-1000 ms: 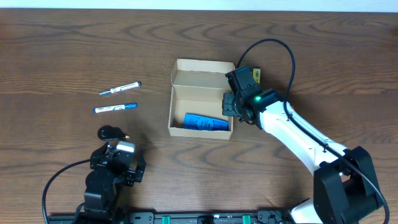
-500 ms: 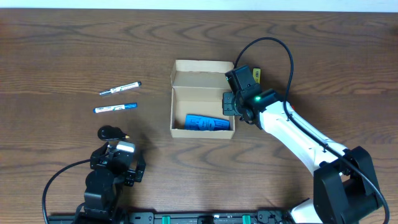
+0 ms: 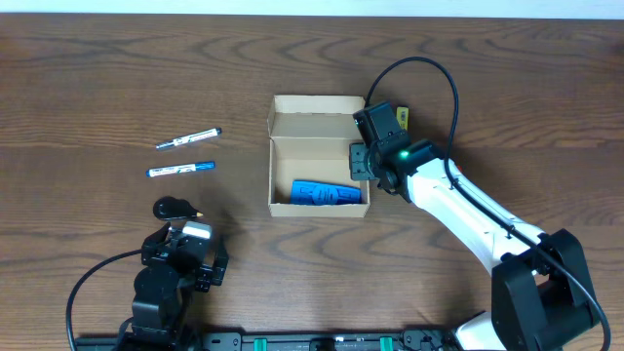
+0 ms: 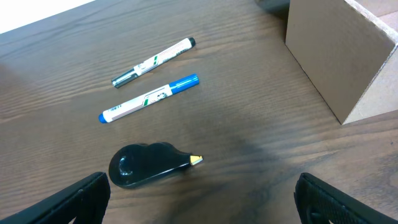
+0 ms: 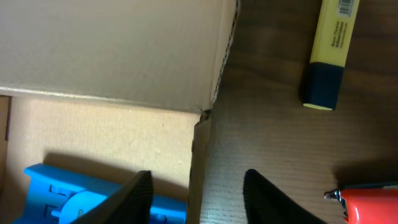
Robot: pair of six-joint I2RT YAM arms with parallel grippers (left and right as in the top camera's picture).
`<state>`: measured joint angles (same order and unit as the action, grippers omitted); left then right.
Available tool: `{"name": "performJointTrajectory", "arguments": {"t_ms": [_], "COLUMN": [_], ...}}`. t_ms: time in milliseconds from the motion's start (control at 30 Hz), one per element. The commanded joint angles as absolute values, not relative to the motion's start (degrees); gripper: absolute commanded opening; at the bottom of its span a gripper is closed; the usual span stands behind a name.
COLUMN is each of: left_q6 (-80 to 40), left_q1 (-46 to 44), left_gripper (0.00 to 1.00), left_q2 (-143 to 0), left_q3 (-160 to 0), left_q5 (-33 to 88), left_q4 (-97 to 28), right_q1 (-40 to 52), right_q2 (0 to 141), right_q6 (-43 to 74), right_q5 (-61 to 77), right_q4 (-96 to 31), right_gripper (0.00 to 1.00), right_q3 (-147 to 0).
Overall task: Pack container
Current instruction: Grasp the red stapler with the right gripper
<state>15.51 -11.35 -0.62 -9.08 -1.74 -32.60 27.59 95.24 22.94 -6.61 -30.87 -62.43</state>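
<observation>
The container (image 3: pixel 271 166) is a tan cardboard box with its flap lid open at the back, standing mid-table. A blue plastic case (image 3: pixel 325 195) lies inside it at the front. My right gripper (image 3: pixel 363 164) is open and straddles the box's right wall. In the right wrist view one finger is inside over the blue case (image 5: pixel 56 186) and one is outside, with the gripper (image 5: pixel 196 193) around the container's wall (image 5: pixel 112 50). My left gripper (image 4: pixel 202 202) is open and empty at the front left (image 3: pixel 185 244).
Two markers (image 3: pixel 188 139) (image 3: pixel 181 170) lie at the left. A black teardrop-shaped dispenser (image 3: pixel 175 208) sits just ahead of the left gripper. A yellow highlighter (image 5: pixel 329 53) and a red object (image 5: pixel 370 205) lie right of the box.
The box has shifted slightly to the right and toward the front. The right gripper stays at its right wall. The left arm has not moved.
</observation>
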Motion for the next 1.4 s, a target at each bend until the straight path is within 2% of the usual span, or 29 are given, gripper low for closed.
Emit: {"name": "performJointTrajectory", "arguments": {"t_ms": [0,267,533,667,933,1367], "left_q6": [16.56,16.56,16.56,16.53,16.53,16.53], "left_q1": [-11.55,-11.55,-11.55,-11.55,-11.55,-11.55], "left_gripper": [0.95,0.96,0.95,0.95,0.95,0.95], "left_q2": [-0.36,-0.36,-0.36,-0.36,-0.36,-0.36], "left_q3": [-8.56,-8.56,-8.56,-8.56,-8.56,-8.56], "left_q5": [-2.52,-2.52,-2.52,-2.52,-2.52,-2.52], "left_q4": [-32.75,-32.75,-32.75,-32.75,-32.75,-32.75], "right_q1": [28.14,26.96,20.36,16.53,13.63,9.89], "right_q2": [93.49,81.91,74.11,75.7,83.29,98.02], "right_q6": [22.15,23.09,43.24,52.01,62.78,67.22], "right_q5": [-5.98,-8.78,-15.49,-15.44,-14.76,-10.59], "right_q4": [-32.82,-45.74,-59.64,-63.7,-63.55,-59.46], "right_gripper": [0.54,0.61,0.66,0.7,0.7,0.76], "right_q3": [-64.55,-73.06,-73.43,-72.31,-71.7,-71.72]}}
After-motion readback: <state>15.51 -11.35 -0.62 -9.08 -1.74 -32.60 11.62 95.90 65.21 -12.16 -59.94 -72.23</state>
